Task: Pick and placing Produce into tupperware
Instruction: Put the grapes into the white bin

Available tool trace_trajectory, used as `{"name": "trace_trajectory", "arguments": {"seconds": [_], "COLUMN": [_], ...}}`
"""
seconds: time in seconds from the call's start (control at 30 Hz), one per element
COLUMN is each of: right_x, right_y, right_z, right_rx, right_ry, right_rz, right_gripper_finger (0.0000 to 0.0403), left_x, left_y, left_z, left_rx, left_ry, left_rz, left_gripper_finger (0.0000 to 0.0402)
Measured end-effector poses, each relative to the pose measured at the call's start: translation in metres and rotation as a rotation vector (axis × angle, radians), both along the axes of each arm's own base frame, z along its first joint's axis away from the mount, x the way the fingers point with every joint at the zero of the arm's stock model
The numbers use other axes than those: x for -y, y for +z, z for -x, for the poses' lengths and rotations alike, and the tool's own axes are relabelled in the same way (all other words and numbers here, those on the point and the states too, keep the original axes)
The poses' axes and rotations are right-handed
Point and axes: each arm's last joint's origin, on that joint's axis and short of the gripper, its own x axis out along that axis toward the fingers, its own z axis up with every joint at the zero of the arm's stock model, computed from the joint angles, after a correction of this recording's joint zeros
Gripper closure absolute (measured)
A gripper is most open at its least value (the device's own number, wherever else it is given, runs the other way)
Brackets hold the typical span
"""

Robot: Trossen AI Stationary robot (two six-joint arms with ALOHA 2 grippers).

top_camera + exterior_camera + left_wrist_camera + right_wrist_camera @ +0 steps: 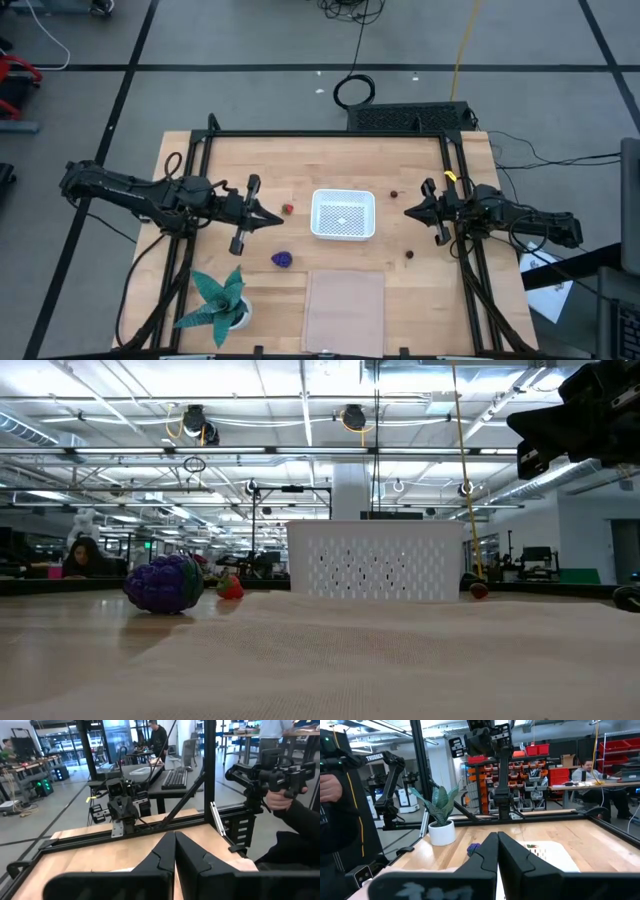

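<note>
**Wooden tabletop, four little foods, one white tub**

Wooden tabletop [260,170] in a big workshop. White tupperware [343,215] in the middle, empty. Left of it: purple lump [283,259] and red piece [287,209]. Right of it: two tiny dark balls [395,195] [409,254], very hard to make out from above. Both balls visible low down, one at the tub's corner, one at the right edge of the view. Left gripper [275,221] pinched shut, holding nothing, near the red piece. Right gripper [410,211] shut too, empty, right of the tub. Teal plant [217,298] near the front edge.

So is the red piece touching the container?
Apart. The high view shows bare wood between the red piece and the container.
</note>
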Motion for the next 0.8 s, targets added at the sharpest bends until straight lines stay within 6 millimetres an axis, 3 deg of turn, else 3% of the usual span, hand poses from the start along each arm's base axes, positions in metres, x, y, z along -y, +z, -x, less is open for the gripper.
{"name": "trace_trajectory", "arguments": {"seconds": [0.3, 0.8], "right_x": [0.000, 0.000], "right_y": [0.001, 0.001], "right_z": [0.000, 0.000], "right_rx": [0.006, 0.006], "right_ry": [0.000, -0.003], "right_rz": [0.001, 0.001], "right_gripper_finger": [0.0403, 0.0403], "left_x": [0.001, -0.003], "left_y": [0.010, 0.049], "left_z": [0.000, 0.007], "left_rx": [0.023, -0.001], "left_ry": [0.012, 0.070], "left_rz": [0.007, 0.041], "left_gripper_finger": [0.0392, 0.0392]}}
